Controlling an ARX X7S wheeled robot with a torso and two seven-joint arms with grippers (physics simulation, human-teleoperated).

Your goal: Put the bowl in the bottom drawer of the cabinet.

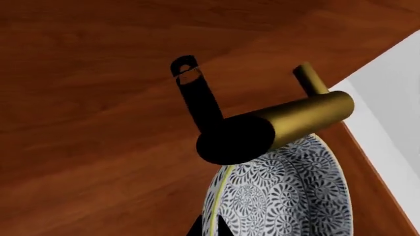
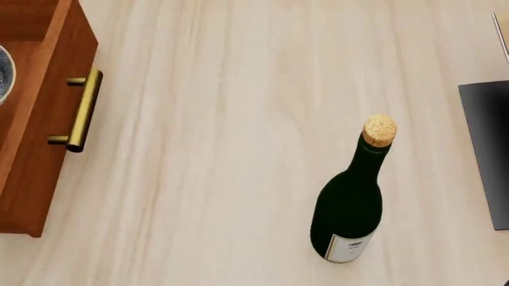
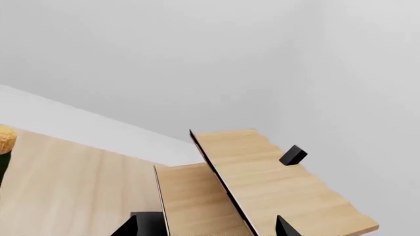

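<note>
A pale wooden tabletop (image 2: 238,119) fills the head view, the largest thing in sight. At its left edge stands the reddish-brown cabinet (image 2: 36,179), seen from above, with one drawer pulled out toward the table's middle; whether this is the bottom drawer (image 2: 47,71) cannot be told from here. One brass bar handle (image 2: 83,110) on two short posts crosses its front. A sliver of the bowl (image 2: 4,74) shows at the picture's left border, inside the open drawer. One dark green wine bottle (image 2: 350,202) with a cork and a white label stands upright on the table, well apart from the cabinet. A black slab (image 2: 485,149) lies at the right edge. Neither arm appears in the head view. Only the left wrist view shows the bowl closely: its blue-grey and white floral pattern and thin pale rim (image 1: 288,196) sit against cabinet wood, with a brass handle (image 1: 288,120) just in front of it. Dark tips of the left gripper (image 1: 208,228) appear beside the bowl's rim, but how far apart they stand, or whether they grasp the bowl, cannot be told. Only the right wrist view shows the pale wooden rack (image 3: 262,182) clearly, two slanted boards against a grey wall. The right gripper (image 3: 206,227) shows two black fingertips (image 3: 128,228) spread wide, with nothing between them.
</note>
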